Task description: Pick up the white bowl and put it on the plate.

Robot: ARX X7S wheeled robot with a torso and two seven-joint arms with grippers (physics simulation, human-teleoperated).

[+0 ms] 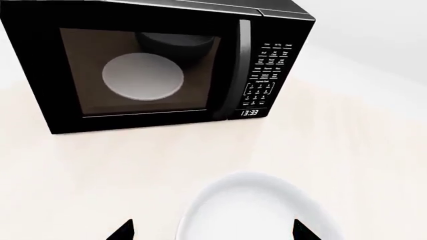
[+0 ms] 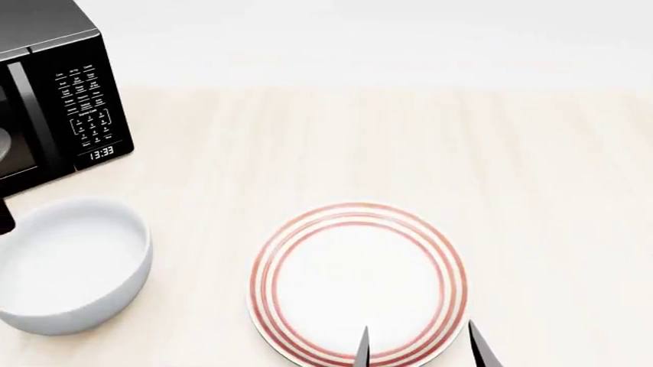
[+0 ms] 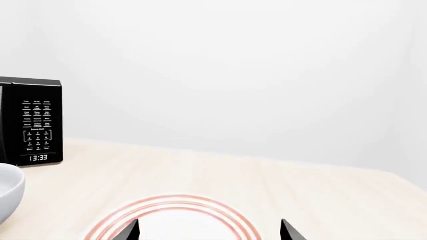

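The white bowl (image 2: pixel 66 264) stands upright on the pale wooden counter at the left of the head view, in front of the microwave. The plate (image 2: pixel 357 212), white with red rings, lies to its right, apart from it and with nothing on it. My left gripper (image 1: pixel 213 231) is open above the bowl (image 1: pixel 257 210), with its dark fingertips wide on either side and nothing gripped. My right gripper (image 2: pixel 420 348) is open and empty over the plate's near edge. In the right wrist view the plate (image 3: pixel 177 201) lies between the fingertips (image 3: pixel 130 231) and the bowl (image 3: pixel 8 192) shows at the frame edge.
A black microwave (image 2: pixel 87 107) with its door shut stands at the back left, close behind the bowl. A pale disc (image 1: pixel 142 76) shows through its door. A white wall runs behind the counter (image 2: pixel 408 145).
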